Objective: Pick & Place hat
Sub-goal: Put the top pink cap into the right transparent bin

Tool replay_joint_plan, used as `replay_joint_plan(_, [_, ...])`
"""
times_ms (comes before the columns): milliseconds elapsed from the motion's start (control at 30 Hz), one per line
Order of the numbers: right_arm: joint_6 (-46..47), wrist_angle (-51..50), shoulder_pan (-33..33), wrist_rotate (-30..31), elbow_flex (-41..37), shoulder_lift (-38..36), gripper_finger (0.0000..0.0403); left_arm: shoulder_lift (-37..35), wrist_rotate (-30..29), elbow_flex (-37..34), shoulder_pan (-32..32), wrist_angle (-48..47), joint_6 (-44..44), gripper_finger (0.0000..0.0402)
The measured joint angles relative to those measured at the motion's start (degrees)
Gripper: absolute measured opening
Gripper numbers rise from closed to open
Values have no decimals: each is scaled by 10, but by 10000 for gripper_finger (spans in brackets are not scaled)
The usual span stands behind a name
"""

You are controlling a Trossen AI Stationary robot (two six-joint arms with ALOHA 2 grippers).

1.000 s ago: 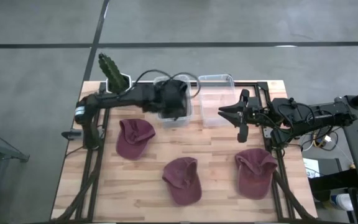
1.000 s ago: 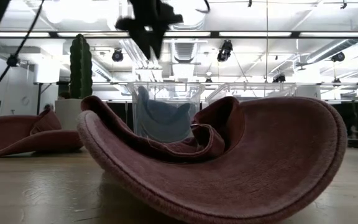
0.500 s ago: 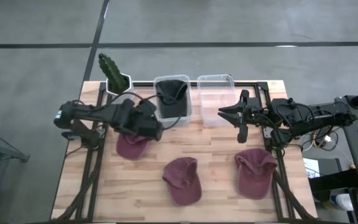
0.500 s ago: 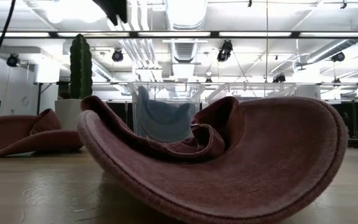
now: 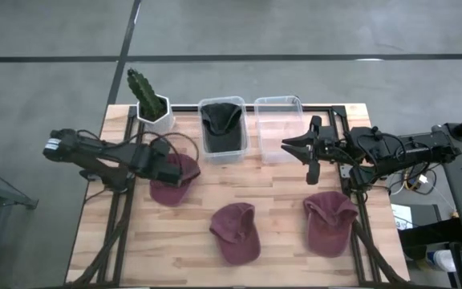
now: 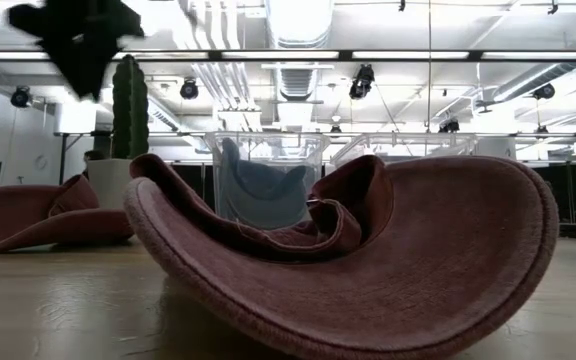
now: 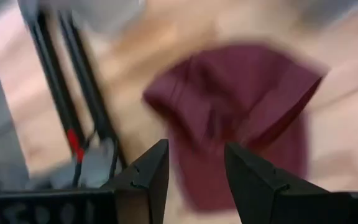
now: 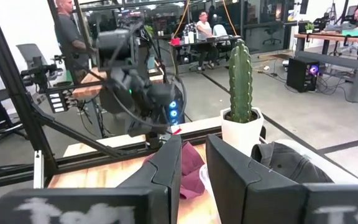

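Wooden slatted table (image 5: pixel 279 209), three maroon hats (image 5: pixel 237 233), grey floor (image 5: pixel 46 72).

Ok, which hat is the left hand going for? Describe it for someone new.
Start at the potted cactus in the table's far left corner. Just in front of it lies a maroon cap, under the left hand. It is the only maroon cap on the left side.

Grey concrete floor (image 5: pixel 46 72), crossed by dark seam lines, surrounds the wooden table (image 5: pixel 279 241). Beyond it lies an open workshop: long ceiling light strips (image 6: pixel 298 54), exposed ducts (image 6: pixel 298 85), desks (image 8: pixel 334 40) with equipment, an office chair (image 8: pixel 33 59), glass partitions along the far wall. At least three people (image 8: pixel 67 37) are visible there, one standing, one seated farther back, one partly out of view.
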Motion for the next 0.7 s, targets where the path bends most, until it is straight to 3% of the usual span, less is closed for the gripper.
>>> replay_joint_plan(133, [0,1,0,0,0,0,68,-32,56,-70,0,12,-31,147])
replay_joint_plan(267, [0,1,0,1,0,0,68,-48,70,-110,0,34,-53,147])
replay_joint_plan(700, [10,0,0,1,0,0,68,-50,46,-116,1,46,-32,147])
